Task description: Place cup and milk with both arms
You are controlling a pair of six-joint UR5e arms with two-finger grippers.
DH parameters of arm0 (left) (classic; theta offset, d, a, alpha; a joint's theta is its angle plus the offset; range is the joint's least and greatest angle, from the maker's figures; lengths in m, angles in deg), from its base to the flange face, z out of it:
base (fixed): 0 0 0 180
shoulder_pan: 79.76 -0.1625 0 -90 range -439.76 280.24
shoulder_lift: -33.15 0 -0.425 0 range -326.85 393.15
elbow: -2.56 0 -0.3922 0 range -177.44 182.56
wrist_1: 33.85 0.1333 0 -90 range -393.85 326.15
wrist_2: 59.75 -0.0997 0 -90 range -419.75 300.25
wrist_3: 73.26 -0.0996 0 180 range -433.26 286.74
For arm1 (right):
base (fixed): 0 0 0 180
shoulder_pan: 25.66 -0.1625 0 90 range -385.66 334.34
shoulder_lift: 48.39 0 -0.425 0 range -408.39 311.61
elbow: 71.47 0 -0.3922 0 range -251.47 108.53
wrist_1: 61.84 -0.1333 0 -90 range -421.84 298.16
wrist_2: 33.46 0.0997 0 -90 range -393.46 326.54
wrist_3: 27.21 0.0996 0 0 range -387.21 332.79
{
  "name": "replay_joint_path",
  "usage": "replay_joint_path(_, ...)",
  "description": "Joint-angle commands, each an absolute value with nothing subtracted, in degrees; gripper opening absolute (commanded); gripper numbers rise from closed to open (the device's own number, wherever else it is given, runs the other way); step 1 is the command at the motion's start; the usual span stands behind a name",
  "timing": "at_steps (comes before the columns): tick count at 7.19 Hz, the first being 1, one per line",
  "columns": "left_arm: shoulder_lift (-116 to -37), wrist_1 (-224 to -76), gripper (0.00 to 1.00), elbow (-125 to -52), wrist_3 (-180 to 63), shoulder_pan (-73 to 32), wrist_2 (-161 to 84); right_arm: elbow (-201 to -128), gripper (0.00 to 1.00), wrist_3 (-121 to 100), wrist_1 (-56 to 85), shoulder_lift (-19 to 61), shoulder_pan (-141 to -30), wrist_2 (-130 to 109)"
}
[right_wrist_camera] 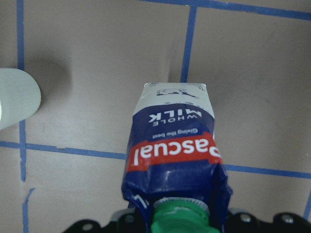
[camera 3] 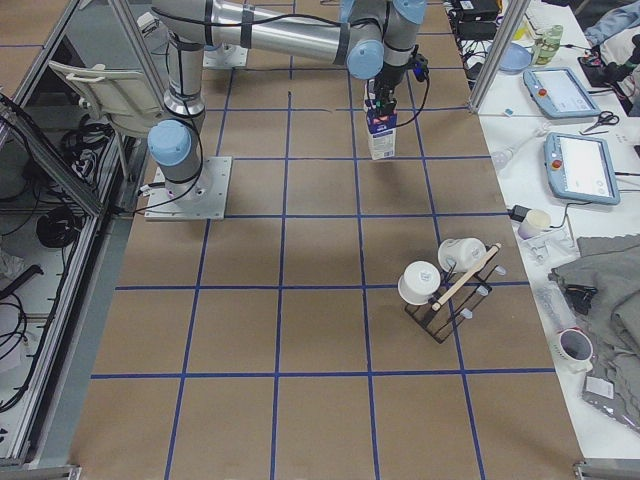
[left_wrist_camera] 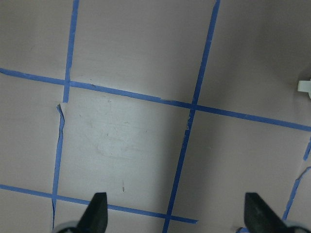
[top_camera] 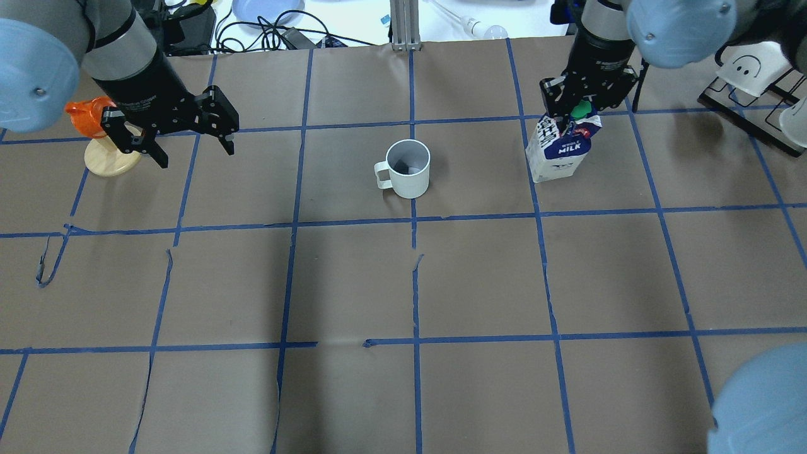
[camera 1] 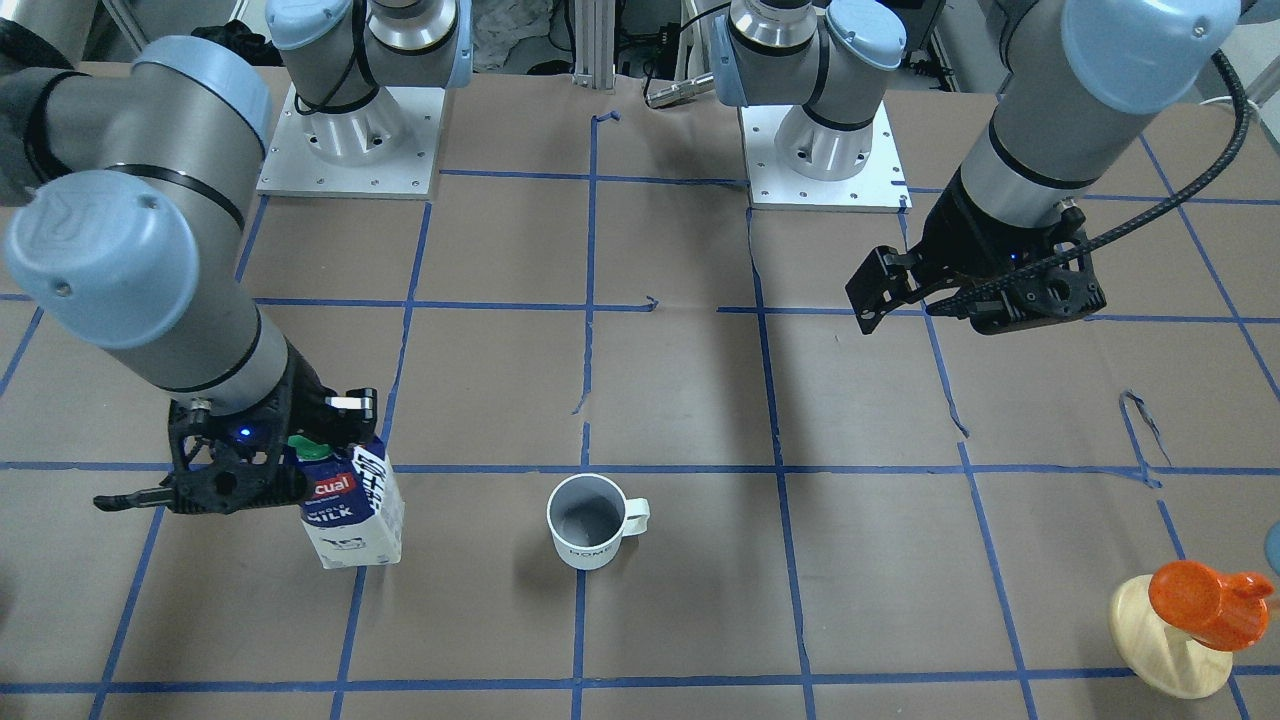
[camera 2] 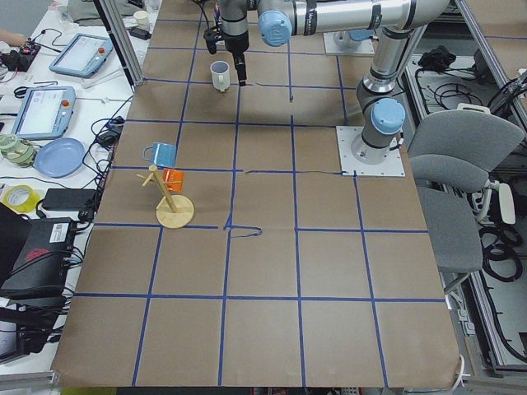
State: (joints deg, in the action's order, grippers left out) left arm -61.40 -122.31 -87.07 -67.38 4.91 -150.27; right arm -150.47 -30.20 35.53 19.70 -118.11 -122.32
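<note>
**Right pincer on the milk, left pincer spread over bare table**

Reading the overhead view from its left edge: the left arm comes in high, and the left pincer (top_camera: pixel 197 154) hangs above the table (top_camera: pixel 479 284) with its two black fingers spread wide. Nothing is between them. The wrist camera confirms it, with brown paper and blue tape lines (left_wrist_camera: pixel 194 104) filling the gap. Just behind that arm is an orange cup (top_camera: pixel 85 116) on a round wooden base (top_camera: pixel 113 157).

Moving to the middle, the white mug (top_camera: pixel 408 169) stands upright on the table, mouth up. It sits on a lengthwise tape line with its handle pointing toward the left arm's side. No pincer touches it, and it is apart from the carton.

Over on the right, the milk carton (top_camera: pixel 561 151) shows dark blue over white, with the green cap (top_camera: pixel 581 111) on top. The right pincer (top_camera: pixel 577 113) is pinching its gable top from above. From the wrist camera the carton leans away, with "MILK" and the red label plain to read. Its base is a little above the table, next to a tape line.
</note>
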Motion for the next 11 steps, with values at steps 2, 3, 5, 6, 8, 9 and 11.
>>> replay_joint_path(2, -61.4, -122.0, 1.0, -87.0, -67.8, 4.8, -150.4, -150.1, 0.2, -16.2, 41.6, 15.8, -126.5, -121.4)
replay_joint_path(3, -61.4, -121.8, 1.0, -87.0, -67.8, 4.8, -150.4, -150.0, 0.21, -15.7, 42.0, 15.2, -126.6, -120.8)
replay_joint_path(5, -61.4, -121.8, 1.0, -87.1, -67.3, 4.9, -150.4, -150.1, 0.25, -14.0, 43.6, 14.5, -127.0, -119.2)
replay_joint_path(6, -61.0, -121.8, 1.0, -87.2, -66.7, 5.5, -150.3, -150.2, 0.29, -14.0, 43.7, 14.4, -127.5, -119.2)
replay_joint_path(8, -61.3, -120.5, 1.0, -87.1, -67.6, 4.9, -150.4, -150.4, 0.63, -14.3, 43.7, 14.3, -127.5, -119.3)
replay_joint_path(9, -61.2, -120.5, 1.0, -87.1, -67.6, 4.9, -150.0, -150.2, 0.88, -14.5, 43.7, 14.3, -127.4, -119.7)
replay_joint_path(11, -61.2, -120.8, 1.0, -86.6, -66.8, 4.9, -149.8, -149.8, 1.0, -15.2, 41.7, 16.3, -126.8, -120.4)
